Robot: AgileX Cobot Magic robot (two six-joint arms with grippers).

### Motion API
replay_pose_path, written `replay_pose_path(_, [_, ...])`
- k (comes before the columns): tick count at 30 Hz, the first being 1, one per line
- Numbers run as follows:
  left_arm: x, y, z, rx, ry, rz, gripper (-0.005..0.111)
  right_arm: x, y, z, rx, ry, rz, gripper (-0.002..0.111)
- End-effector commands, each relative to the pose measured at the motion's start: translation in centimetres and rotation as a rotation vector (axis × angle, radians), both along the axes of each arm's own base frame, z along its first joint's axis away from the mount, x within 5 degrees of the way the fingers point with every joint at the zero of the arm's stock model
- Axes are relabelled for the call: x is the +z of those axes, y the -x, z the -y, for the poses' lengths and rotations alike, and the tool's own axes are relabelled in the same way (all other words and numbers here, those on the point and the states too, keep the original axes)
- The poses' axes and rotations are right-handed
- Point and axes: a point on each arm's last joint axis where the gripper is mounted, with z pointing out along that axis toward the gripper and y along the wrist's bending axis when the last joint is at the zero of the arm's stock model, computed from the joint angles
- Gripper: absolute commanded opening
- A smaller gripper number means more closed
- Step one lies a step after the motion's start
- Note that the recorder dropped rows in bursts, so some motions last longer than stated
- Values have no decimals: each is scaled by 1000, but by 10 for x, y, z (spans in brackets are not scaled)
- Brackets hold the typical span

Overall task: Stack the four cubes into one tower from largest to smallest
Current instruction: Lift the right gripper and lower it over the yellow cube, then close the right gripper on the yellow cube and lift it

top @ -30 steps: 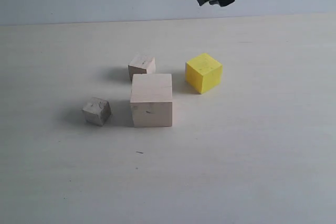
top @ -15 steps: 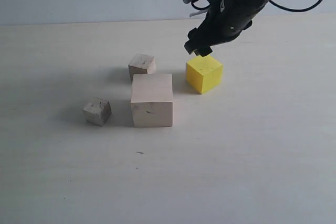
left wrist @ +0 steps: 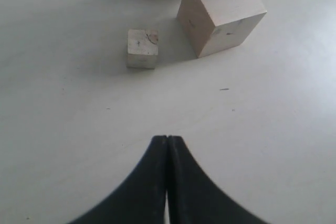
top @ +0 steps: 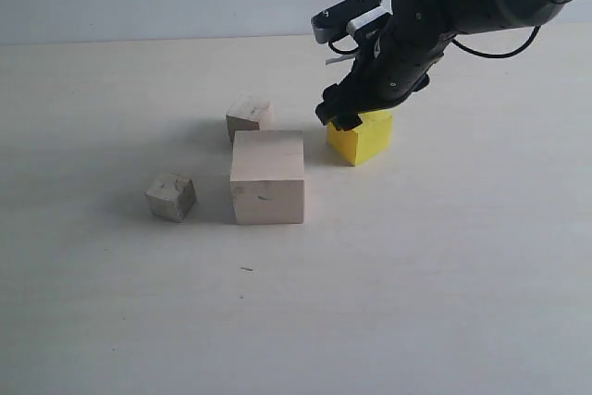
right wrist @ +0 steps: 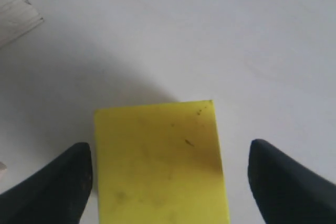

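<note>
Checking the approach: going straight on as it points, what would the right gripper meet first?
Most likely the bright yellow cube, which sits between the open fingers of the right gripper; how far off is unclear.

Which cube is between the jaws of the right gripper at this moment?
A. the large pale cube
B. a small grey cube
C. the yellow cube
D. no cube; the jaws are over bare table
C: in the right wrist view the yellow cube sits between the open jaws of the right gripper, with a gap on each side.
</note>
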Motion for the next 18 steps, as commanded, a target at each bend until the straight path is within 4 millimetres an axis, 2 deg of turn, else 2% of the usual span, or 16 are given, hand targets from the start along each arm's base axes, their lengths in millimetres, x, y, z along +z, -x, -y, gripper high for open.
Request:
replay_pose_path(1, [0, 1, 2, -6, 13, -7, 0, -5, -3, -1, -10, -12, -1, 77])
replay_pose_path(4, [0, 1, 2, -6, 13, -7, 0, -9, -4, -1, -10, -8, -10, 73])
replay_pose_path(6, [0, 1, 2, -12, 9, -3, 0, -9, -3, 0, -10, -5, -15, 63])
replay_pose_path(9, [0, 1, 2, -17, 5, -1, 0, -6, -2, 0, -10, 2, -22, 39])
replay_pose_path(13, [0, 0, 2, -15, 6, 3, 0, 13, 1, 3, -5, 11, -1, 1])
replay_pose_path(18, [1, 0, 2, -11, 7, 15, 0, 62, 6, 6, -26, -8, 28, 0])
